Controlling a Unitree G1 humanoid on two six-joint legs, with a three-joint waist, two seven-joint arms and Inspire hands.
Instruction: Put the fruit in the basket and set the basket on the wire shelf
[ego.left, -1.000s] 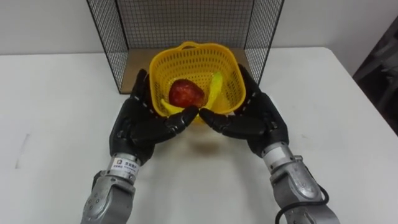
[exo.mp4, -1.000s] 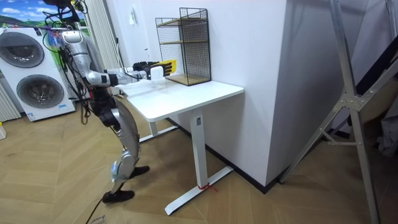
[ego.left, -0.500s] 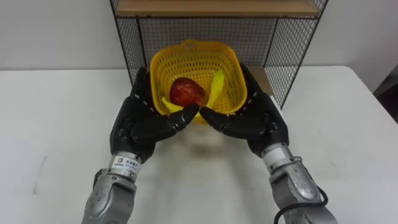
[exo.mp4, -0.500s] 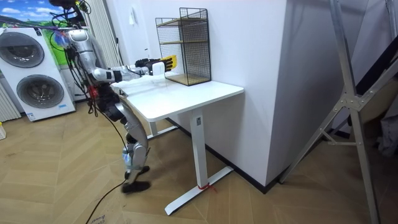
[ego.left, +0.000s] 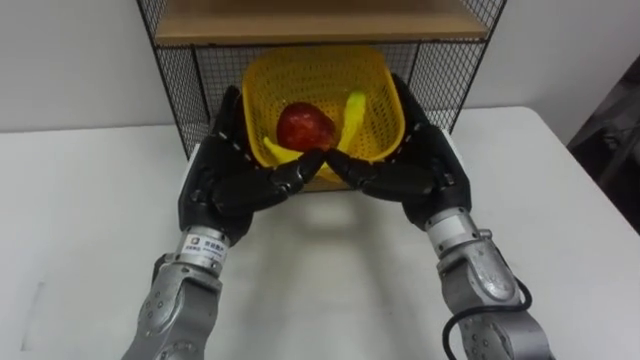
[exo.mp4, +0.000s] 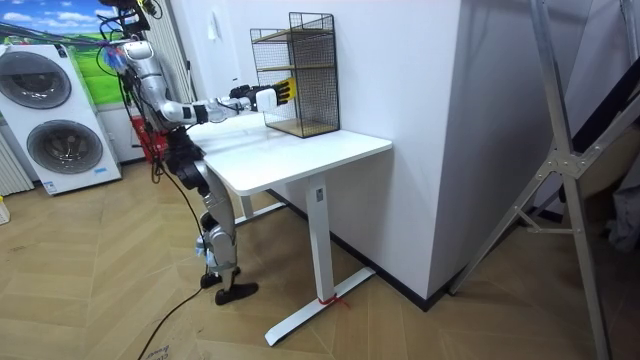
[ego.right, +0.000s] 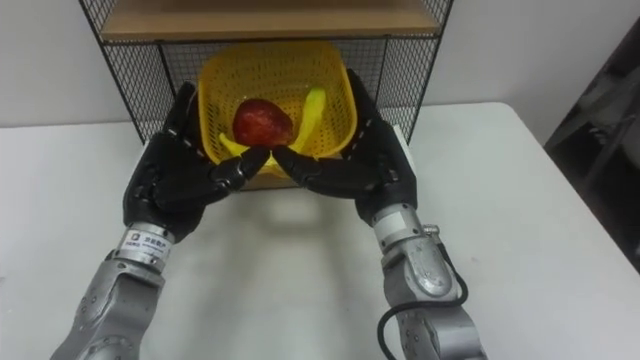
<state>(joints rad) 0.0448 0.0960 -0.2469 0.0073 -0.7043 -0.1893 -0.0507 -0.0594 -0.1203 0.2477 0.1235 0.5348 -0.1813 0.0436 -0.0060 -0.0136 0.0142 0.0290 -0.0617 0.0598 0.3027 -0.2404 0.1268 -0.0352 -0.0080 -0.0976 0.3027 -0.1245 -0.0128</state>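
Basket (ego.left: 322, 75), fruit (ego.left: 305, 127) inside, has advanced into the wire shelf (ego.left: 170, 90); left hand (ego.left: 225, 178) and right hand (ego.left: 420, 172) fingers clasp it, setting down remains.

A white table (exo.mp4: 300, 150) is standing on a wooden floor (exo.mp4: 90, 285); washing machines (exo.mp4: 48, 130) are sitting at the room view's left, a metal frame (exo.mp4: 568, 158) at its right

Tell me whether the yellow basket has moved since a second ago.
Yes. The basket has gone up and toward the room view's right, closer to the wire shelf.
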